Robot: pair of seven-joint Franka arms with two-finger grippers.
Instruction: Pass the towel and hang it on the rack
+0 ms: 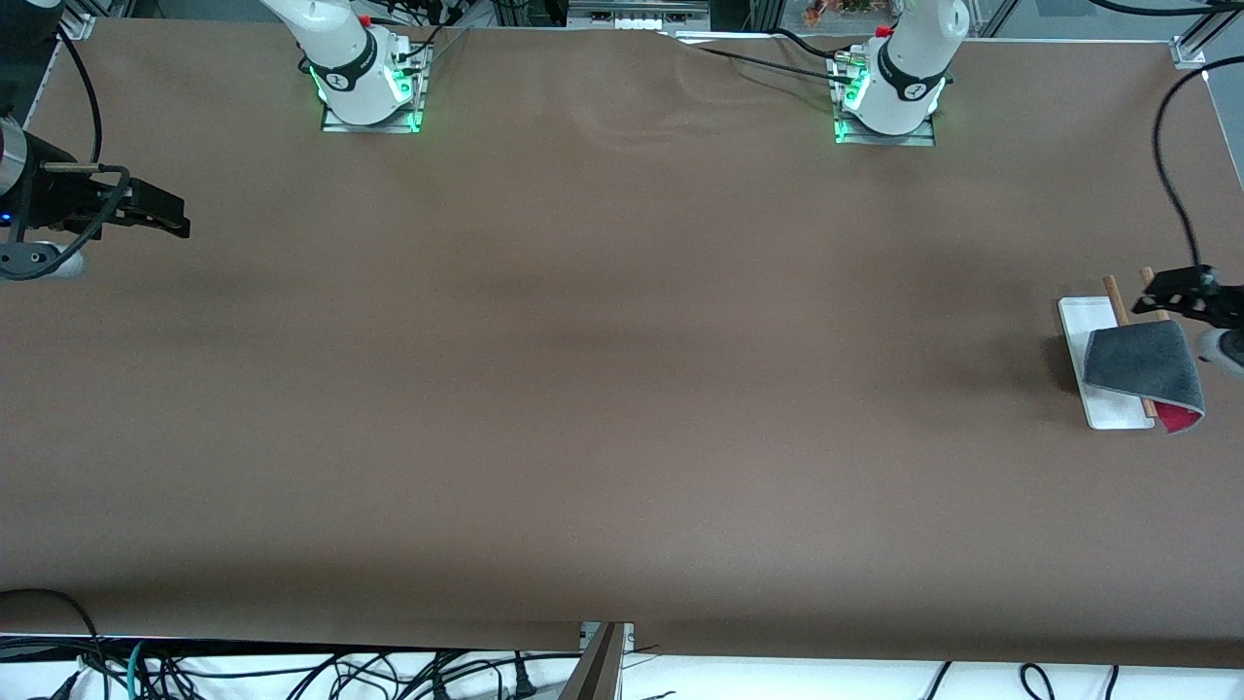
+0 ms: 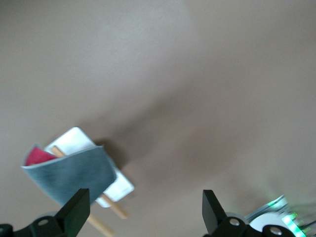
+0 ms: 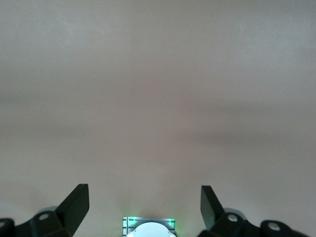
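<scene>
We see the towel (image 1: 1145,364), dark grey w/ a light edge and a red underside showing at its lower corner, draped over the rack (image 1: 1087,321) at the left arm's end of the table (image 1: 603,389). The rack's white base sits flat on the brown cover; its two wooden rods poke out from under the cloth on the side away from the front camera. In the left wrist view the towel (image 2: 69,174) hangs folded across a rod, red face tucked inside, white base (image 2: 74,138) showing beneath it.

The left gripper (image 1: 1171,292) is moving high above the table, well clear of the rack, fingers (image 2: 76,210) spread wide and holding nothing; the towel is free of them. The right gripper (image 1: 160,216) waits well apart from the rack, up over the right arm's end of the table, fingers (image 3: 76,202) likewise spread, nothing btwn them.

Each arm base glows green at its foot. A small round mark shows on each arm's black band near the base, but we can't read it. No other writing, brand or label legible to us anywhere in view.
</scene>
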